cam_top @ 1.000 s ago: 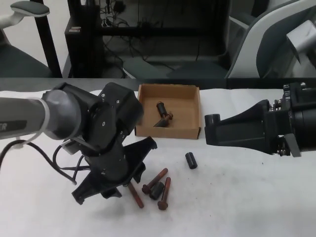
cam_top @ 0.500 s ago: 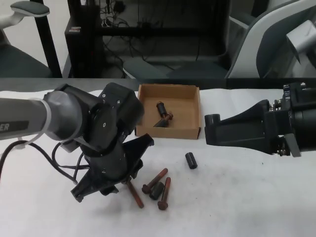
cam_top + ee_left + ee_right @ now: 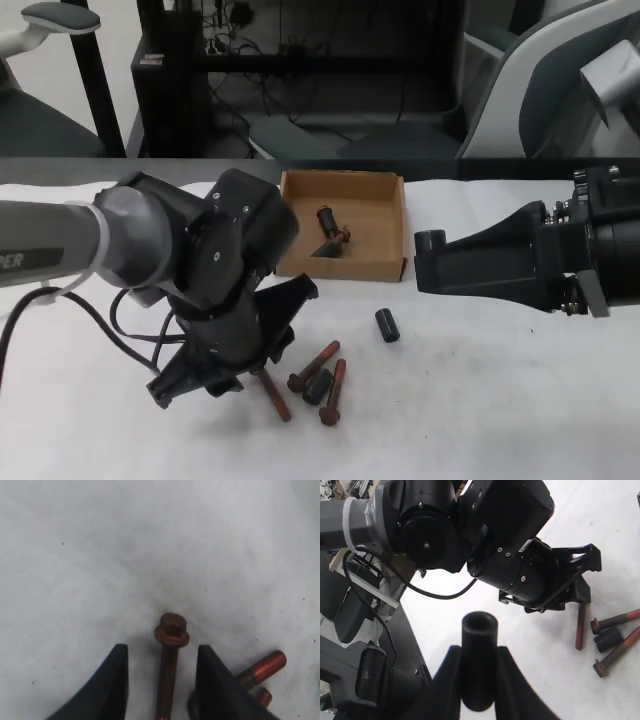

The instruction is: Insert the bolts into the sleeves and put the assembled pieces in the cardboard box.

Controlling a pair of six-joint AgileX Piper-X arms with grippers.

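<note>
My left gripper [image 3: 165, 682] stands open low over the white bench, and a rusty bolt [image 3: 168, 665] lies between its black fingers [image 3: 112, 687] with a gap on each side. In the high view this gripper [image 3: 258, 368] is at the front left, over the same bolt [image 3: 273, 394]. Two more bolts [image 3: 313, 364] [image 3: 333, 390] and a black sleeve [image 3: 318, 385] lie just to its right. My right gripper [image 3: 479, 680] is shut on a black sleeve [image 3: 479, 650], held above the bench at the right [image 3: 432, 245]. The cardboard box [image 3: 340, 268] holds assembled pieces [image 3: 330, 232].
A loose black sleeve [image 3: 387, 325] lies in front of the box's right corner. The bulky left arm [image 3: 215, 260] stands close to the box's left side. Chairs and a dark frame are beyond the bench's far edge.
The left arm has shifted slightly over the bolts, its wrist turning a little. The right arm and its sleeve have not moved.
</note>
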